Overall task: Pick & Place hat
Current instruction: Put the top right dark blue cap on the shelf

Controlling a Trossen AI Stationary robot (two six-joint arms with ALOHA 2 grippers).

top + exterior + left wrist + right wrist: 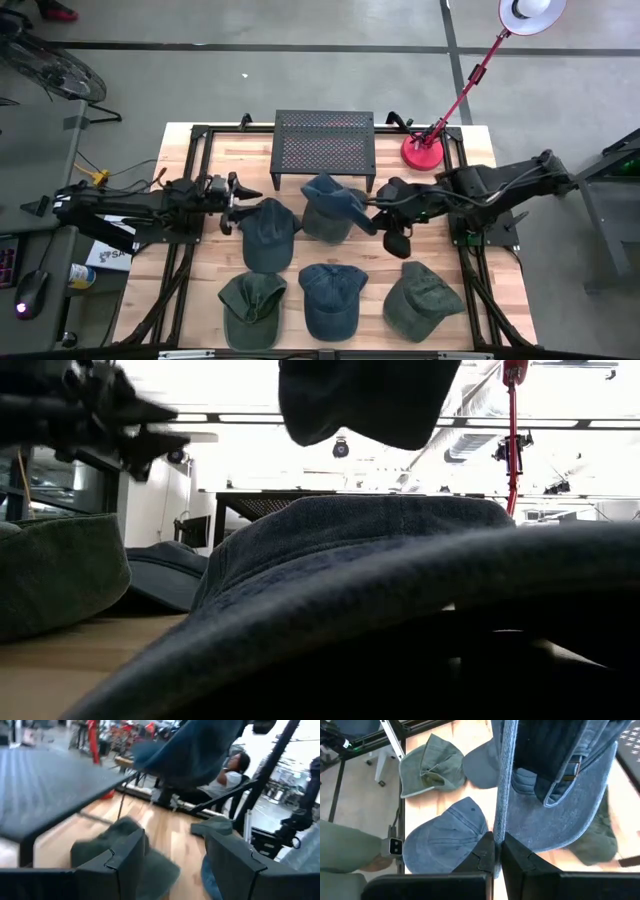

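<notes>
**Blue hat held aloft by right arm, rack not yet reached**

My right gripper point(377, 205) was clenched on the brim edge of a blue hat point(330, 205), which hung clear of the table point(200, 290) near its middle. In the right wrist view the brim point(502, 780) ran edge-on into my closed fingers point(517, 855), with the crown and its back strap hanging beyond them.

My left gripper point(245, 192) was moving over the left half of the table, fingers point(227, 860) spread and holding nothing.

Key relation: the black mesh rack point(324, 140) stood at the far edge of the table, just beyond the hanging hat. I judged it the likely drop place, though the task did not name one. From my right jaws the hat extended toward the left arm, its long axis running across the table, roughly parallel to the rack's front edge. My right arm had the hat, so my right arm was the one to carry it.

5 other hats lay on the table: a dark blue hat point(268, 232) near my left gripper, a green hat beneath the held one, and a front row of a green hat point(252, 305), a blue hat point(333, 298) and a green hat point(420, 298).

View differences: only the high view showed rack, hat and both arms together. The low view showed the held hat point(370, 400) raised above the resting ones but hid the grip. The left wrist view showed the hat point(195, 750) above the rack top point(45, 785).
</notes>
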